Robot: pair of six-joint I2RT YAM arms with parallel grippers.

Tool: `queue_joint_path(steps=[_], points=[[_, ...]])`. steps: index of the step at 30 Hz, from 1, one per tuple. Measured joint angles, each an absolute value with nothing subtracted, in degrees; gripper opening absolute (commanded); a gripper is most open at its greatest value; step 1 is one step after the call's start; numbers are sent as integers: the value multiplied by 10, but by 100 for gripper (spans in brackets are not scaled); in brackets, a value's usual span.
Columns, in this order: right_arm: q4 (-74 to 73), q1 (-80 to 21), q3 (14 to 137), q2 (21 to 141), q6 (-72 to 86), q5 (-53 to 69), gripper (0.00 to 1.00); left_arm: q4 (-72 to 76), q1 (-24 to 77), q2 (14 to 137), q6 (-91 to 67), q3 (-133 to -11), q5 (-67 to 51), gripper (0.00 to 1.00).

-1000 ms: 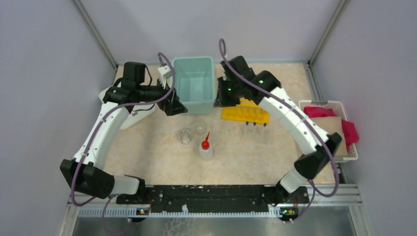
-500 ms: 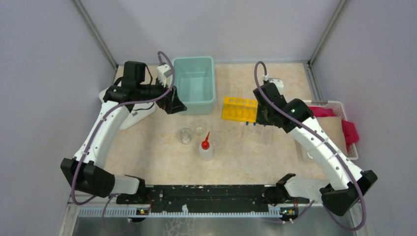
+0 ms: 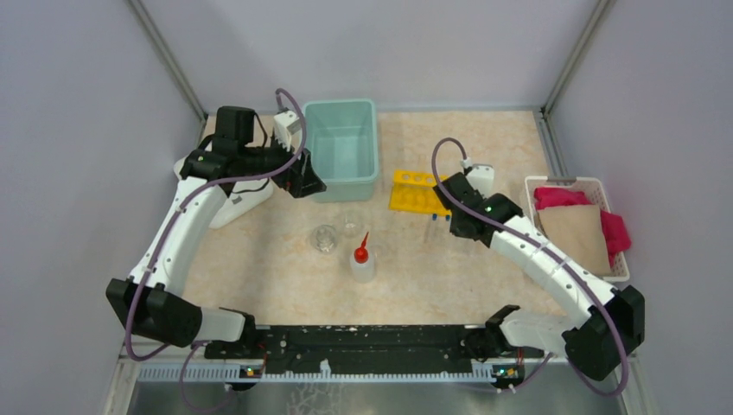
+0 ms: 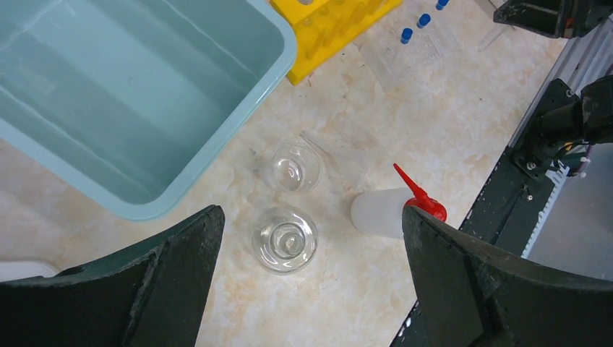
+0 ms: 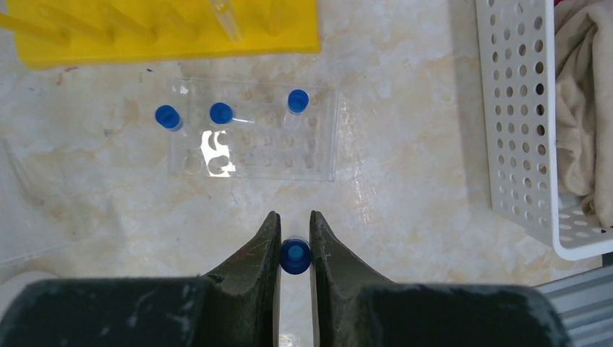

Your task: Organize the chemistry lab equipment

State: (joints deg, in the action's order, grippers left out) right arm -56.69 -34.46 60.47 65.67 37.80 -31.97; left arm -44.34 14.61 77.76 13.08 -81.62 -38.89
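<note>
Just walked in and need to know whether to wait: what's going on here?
The right gripper is shut on a blue-capped test tube near the clear rack, where three more capped tubes sit beside the yellow rack. The left gripper hangs open next to the teal bin, above two glass cups and the squeeze bottle, holding nothing.

Glass cups (image 4: 295,165): two, both clear
Squeeze bottle with red nozzle (image 4: 390,213): one
Blue-capped test tubes (image 5: 220,113): four counted in the right wrist view
Yellow holed rack (image 3: 413,192): one
Clear rack (image 5: 318,144): one
Teal tub (image 3: 344,188): one
White perforated basket (image 5: 517,108): one
Pink cloth (image 3: 562,197): one, as far as can be told
Brown cloth (image 3: 575,233): one
Robot arms (image 3: 186,233): two
</note>
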Motion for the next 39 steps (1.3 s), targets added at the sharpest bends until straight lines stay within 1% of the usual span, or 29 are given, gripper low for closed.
queue_joint_path(steps=[3, 9, 20, 39], points=[[-546, -342, 564, 656, 390, -325, 0, -440, 146, 777, 129, -814, -386, 99], [-500, -339, 521, 655, 402, -332, 0, -439, 146, 775, 124, -808, -384, 99], [-435, -335, 484, 654, 412, -360, 0, -439, 146, 775, 124, -808, -383, 99], [-406, -335, 445, 654, 437, -370, 0, -440, 145, 769, 125, -808, -377, 99]])
